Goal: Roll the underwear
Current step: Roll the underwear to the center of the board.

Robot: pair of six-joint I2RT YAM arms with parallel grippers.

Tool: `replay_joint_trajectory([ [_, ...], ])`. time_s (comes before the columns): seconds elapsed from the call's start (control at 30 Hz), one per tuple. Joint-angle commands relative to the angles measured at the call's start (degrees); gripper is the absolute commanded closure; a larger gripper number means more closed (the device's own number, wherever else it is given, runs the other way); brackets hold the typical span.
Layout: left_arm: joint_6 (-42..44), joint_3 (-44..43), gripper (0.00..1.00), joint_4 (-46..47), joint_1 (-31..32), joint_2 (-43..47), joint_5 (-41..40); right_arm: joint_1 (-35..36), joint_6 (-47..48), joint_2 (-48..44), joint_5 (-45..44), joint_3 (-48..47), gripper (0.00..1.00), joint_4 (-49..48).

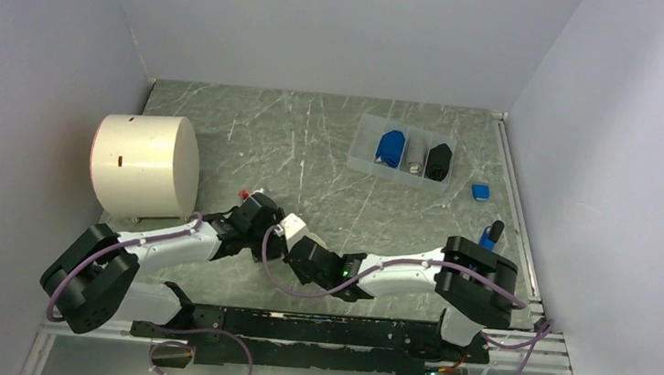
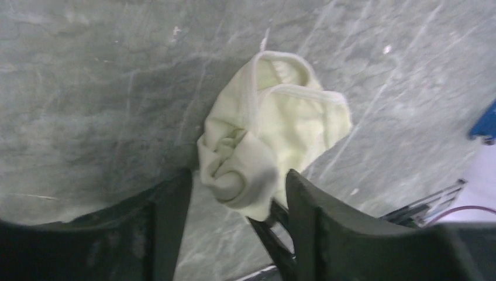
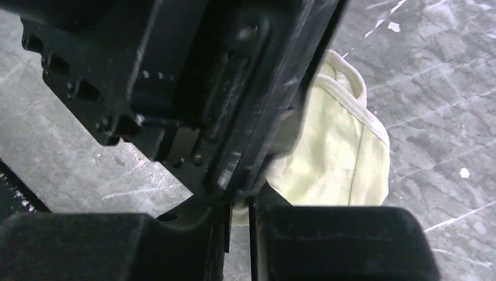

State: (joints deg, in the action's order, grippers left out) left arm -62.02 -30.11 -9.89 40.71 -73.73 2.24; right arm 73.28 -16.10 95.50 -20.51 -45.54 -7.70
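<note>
Pale cream underwear [image 2: 286, 123] on the grey bench [image 2: 88, 88], off to the right of the white drum [image 1: 145, 165] and a little forward of it, with the near end wound into a small tight roll and the rest loose beyond it. Left fingers [image 2: 237, 178] open, astride that rolled end (one on each side, cloth between); right fingers [image 3: 238, 213] closed to a thin slit on a fold of the same cloth. Farther right of the drum and a little further back, a clear tray [image 1: 361, 154] with a blue roll [image 1: 391, 147] in one compartment.
</note>
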Motion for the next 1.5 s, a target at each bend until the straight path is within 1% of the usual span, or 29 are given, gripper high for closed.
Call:
replay_joint_trajectory([
  [0.0,-1.0,-0.2,0.28,-1.9,0.0,2.9,-2.1,-4.0,-1.1,-3.6,10.7,5.4,0.85,-6.3],
  [0.07,-1.3,-0.4,0.22,-1.7,0.0,4.0,-2.2,-8.9,-4.6,-5.0,20.9,9.6,0.86,-12.6],
  [0.1,-1.5,-0.5,0.21,-1.5,0.0,4.5,-2.2,-11.3,-6.1,-5.2,26.4,11.5,0.85,-16.3],
  [0.17,-1.6,-0.6,0.21,-0.5,-0.1,5.1,-2.2,-15.5,-9.4,-4.6,35.7,14.7,0.84,-23.3],
  [0.27,-1.9,0.1,0.21,2.7,-0.2,5.4,-1.5,-20.1,-14.9,-0.7,46.1,18.2,0.82,-34.6],
  [0.37,-1.9,1.6,0.24,6.9,-0.2,5.0,-0.4,-23.5,-20.1,5.8,52.3,19.3,0.82,-44.1],
  [0.43,-1.2,0.6,0.26,5.6,-0.2,3.9,-0.3,-25.6,-24.0,8.1,53.0,21.1,0.81,-49.7],
  [0.5,-0.5,0.1,0.30,4.3,-0.1,3.2,-0.9,-26.9,-25.6,9.2,54.4,21.4,0.80,-52.1],
  [0.6,-0.7,0.5,0.39,3.9,-0.1,2.7,-1.8,-27.2,-23.5,8.6,53.3,20.1,0.78,-48.1],
  [0.63,-0.8,0.6,0.40,3.3,-0.1,2.8,-2.1,-27.2,-22.4,8.0,52.5,19.4,0.78,-45.5],
  [0.67,-1.0,0.8,0.41,3.1,-0.1,2.9,-4.2,-27.2,-21.4,7.2,51.6,19.1,0.78,-43.4],
  [0.8,-1.1,1.2,0.44,4.3,-0.1,1.9,-6.3,-27.2,-18.3,4.3,49.2,17.7,0.76,-36.6],
  [0.87,-0.7,0.5,0.51,4.7,-0.2,0.5,-6.3,-27.2,-17.1,3.0,47.6,16.7,0.74,-32.9],
  [0.93,-1.0,0.2,0.56,5.1,0.0,-0.9,-6.9,-27.2,-16.7,1.7,45.0,16.2,0.69,-29.4],
  [1.0,-1.3,0.5,0.58,6.8,0.1,-2.1,-7.2,-26.4,-16.0,0.1,43.1,15.3,0.63,-26.6],
  [1.07,-2.0,0.4,0.61,6.1,0.2,-2.6,-7.9,-24.8,-14.0,-2.0,40.0,13.4,0.60,-22.2],
  [1.13,-2.0,0.2,0.62,5.0,0.2,-2.6,-8.5,-22.8,-10.7,-4.6,35.5,11.1,0.58,-16.5],
  [1.23,-2.0,0.4,0.61,4.9,0.2,-1.7,-8.8,-18.5,-6.0,-8.8,25.6,7.8,0.55,-8.5],
  [1.33,-2.0,0.6,0.60,4.6,0.2,-1.3,-8.9,-14.1,-2.3,-10.5,16.2,5.1,0.54,-3.8],
  [1.47,-1.3,-0.1,0.60,4.2,0.3,-2.1,-8.3,-10.9,0.7,-10.0,12.9,3.1,0.52,-2.1],
])
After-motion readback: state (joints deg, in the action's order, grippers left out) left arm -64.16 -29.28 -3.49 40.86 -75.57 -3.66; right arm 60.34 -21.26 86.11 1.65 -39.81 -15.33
